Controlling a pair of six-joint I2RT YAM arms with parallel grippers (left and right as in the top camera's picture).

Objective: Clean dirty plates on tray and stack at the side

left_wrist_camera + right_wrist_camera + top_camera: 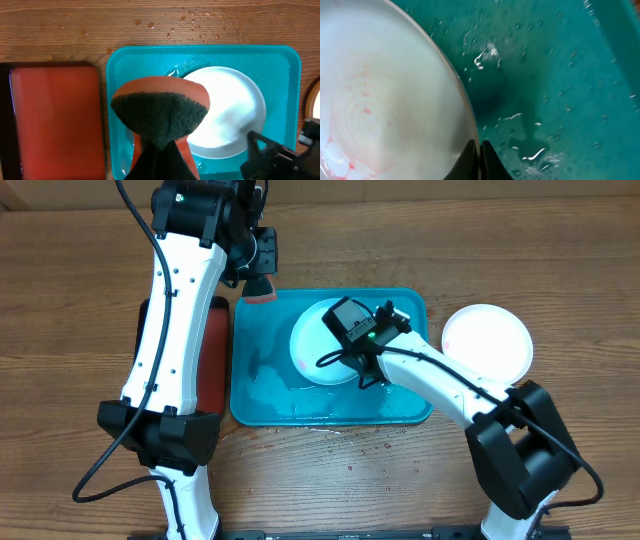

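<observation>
From where I stood, the scrubbing step was in hand. One plate (312, 345) lay in the wet blue tray (270, 395), towards its far middle. The right gripper (477, 150) had its jaws pinched shut on the plate's near-right rim, steadying it. In the right wrist view the plate's white centre showed faint red smears near one edge, so I judged it not yet clean.

The left gripper (160, 162) was clamped on an orange sponge (160, 117), dark scouring face up. It hung over the tray's far-left corner, just beside the plate and, as far as I could tell, not touching it.

A white plate (487, 340) sat on the table (560, 260) to the right of the tray. The glare kept me from telling whether it was one plate or a stack. A red tray (210, 360) lay on the tray's left side.

The next move, I reckoned, called for bringing the sponge across onto the smeared patch and rubbing. The right grip would have to hold firm so the plate did not skid on the wet tray.
</observation>
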